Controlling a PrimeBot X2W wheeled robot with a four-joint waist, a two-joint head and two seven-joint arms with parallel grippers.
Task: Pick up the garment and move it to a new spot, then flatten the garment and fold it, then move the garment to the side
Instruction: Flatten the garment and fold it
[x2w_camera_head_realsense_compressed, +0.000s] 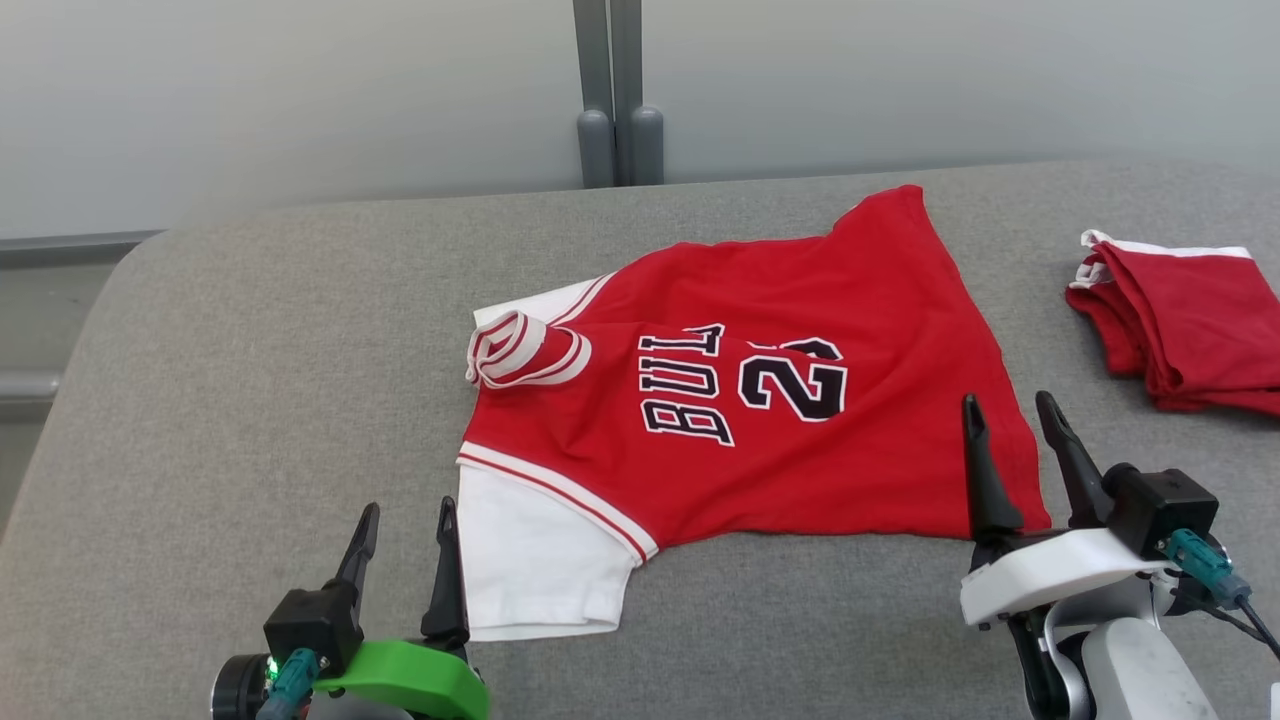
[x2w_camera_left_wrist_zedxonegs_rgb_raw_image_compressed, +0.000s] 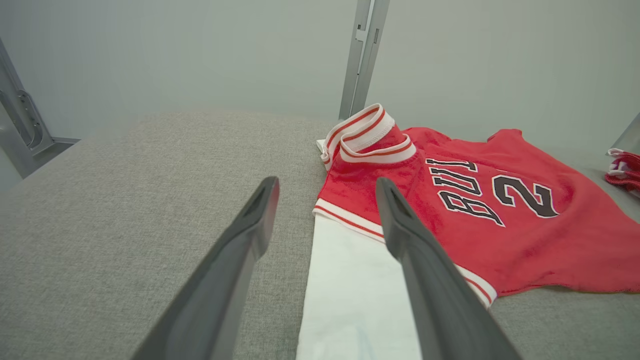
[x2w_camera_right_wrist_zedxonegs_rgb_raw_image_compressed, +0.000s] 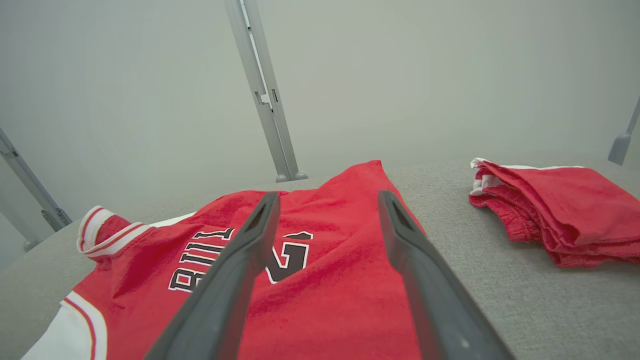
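The garment (x2w_camera_head_realsense_compressed: 760, 400) is a red jersey with black lettering, white sleeves and a striped collar, lying partly folded on the grey table (x2w_camera_head_realsense_compressed: 250, 380). My left gripper (x2w_camera_head_realsense_compressed: 408, 510) stands open at the lower left, beside the white sleeve (x2w_camera_head_realsense_compressed: 530, 560), holding nothing. In the left wrist view the garment (x2w_camera_left_wrist_zedxonegs_rgb_raw_image_compressed: 500, 220) lies ahead and to the right, and the right finger of my left gripper (x2w_camera_left_wrist_zedxonegs_rgb_raw_image_compressed: 327, 185) overlaps the white sleeve (x2w_camera_left_wrist_zedxonegs_rgb_raw_image_compressed: 350, 295). My right gripper (x2w_camera_head_realsense_compressed: 1010, 405) is open near the jersey's hem corner, empty. The right wrist view has my right gripper (x2w_camera_right_wrist_zedxonegs_rgb_raw_image_compressed: 327, 197) above the red cloth (x2w_camera_right_wrist_zedxonegs_rgb_raw_image_compressed: 330, 280).
A second red garment (x2w_camera_head_realsense_compressed: 1190, 320) lies folded at the table's right edge, also seen as a folded red pile (x2w_camera_right_wrist_zedxonegs_rgb_raw_image_compressed: 560, 210) in the right wrist view. A grey post (x2w_camera_head_realsense_compressed: 617, 90) stands against the pale wall behind the table. Bare grey table surface stretches to the left of the jersey.
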